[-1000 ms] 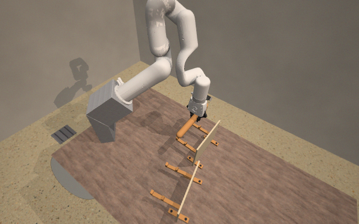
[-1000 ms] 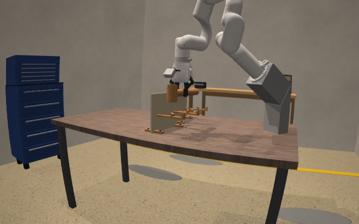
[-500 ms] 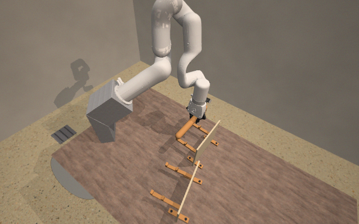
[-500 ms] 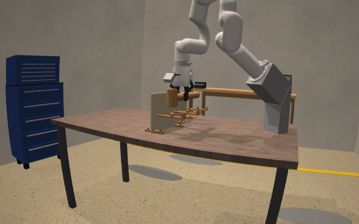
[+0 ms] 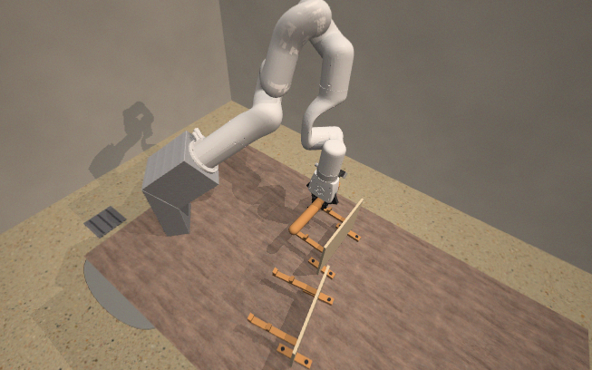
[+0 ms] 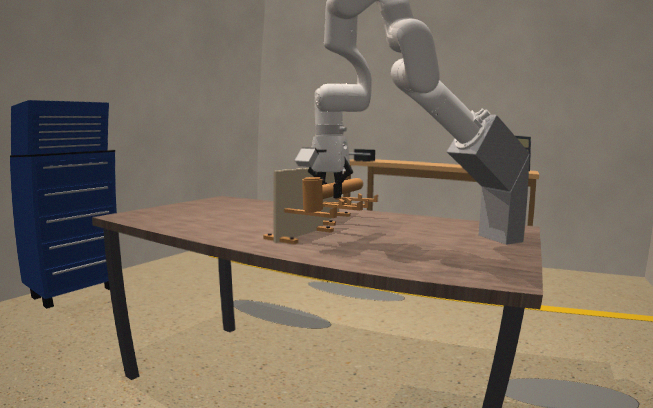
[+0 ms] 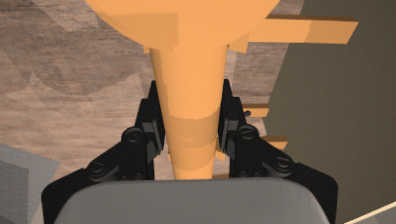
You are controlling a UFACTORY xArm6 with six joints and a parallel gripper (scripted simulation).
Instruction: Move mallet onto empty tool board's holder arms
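My gripper [image 5: 322, 202] is shut on the orange mallet [image 5: 305, 217], gripping its handle. It holds the mallet a little above the two orange holder arms [image 5: 310, 241] of the far tool board [image 5: 344, 227]. In the exterior view the mallet's head [image 6: 312, 195] points left and the gripper [image 6: 336, 191] grips the handle to its right. In the wrist view the black fingers clamp the handle [image 7: 190, 100] on both sides, with the head at the top. The near tool board [image 5: 311, 307] has two bare arms [image 5: 296, 283].
The grey robot base block [image 5: 176, 183] stands at the table's left side. A blue drawer cabinet [image 6: 60, 197] stands on the floor away from the table. A wooden bench [image 6: 445, 169] stands behind the table.
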